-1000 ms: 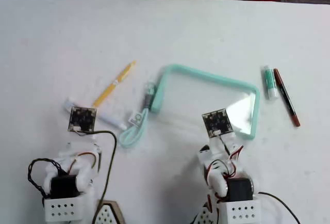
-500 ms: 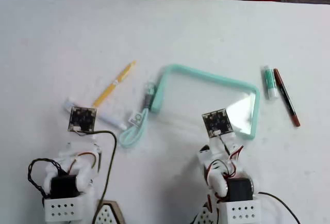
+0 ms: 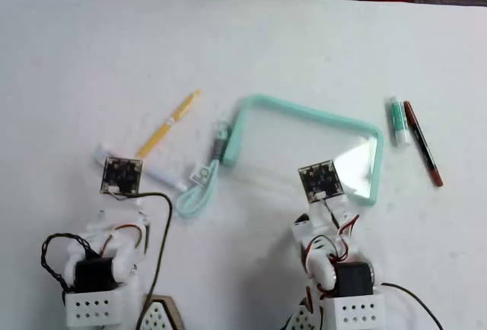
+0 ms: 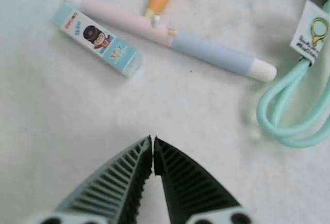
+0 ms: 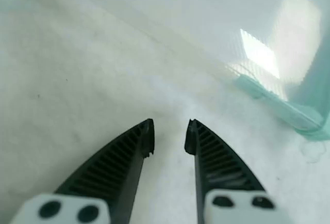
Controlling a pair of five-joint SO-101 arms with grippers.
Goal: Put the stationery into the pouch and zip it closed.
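Observation:
A clear pouch [image 3: 304,147] with mint-green trim lies flat mid-table, its mint strap [image 3: 196,193] looped off its left end. A yellow pen [image 3: 169,134] and a pink-and-blue pen [image 4: 170,35] lie left of it, with a small light-blue eraser box [image 4: 96,39] beside them. A green glue stick [image 3: 397,121] and a dark red pen [image 3: 422,144] lie right of the pouch. My left gripper [image 4: 153,144] is shut and empty, just short of the pink-and-blue pen. My right gripper [image 5: 168,133] stands slightly open just short of the pouch's near edge [image 5: 289,108], holding nothing.
A white tag with a gold clasp [image 4: 312,33] hangs on the strap [image 4: 294,115]. A metal zipper pull [image 3: 220,140] sits at the pouch's left end. The white table [image 3: 114,49] stretches bare toward the far side. Both arm bases [image 3: 95,284] stand at the near edge.

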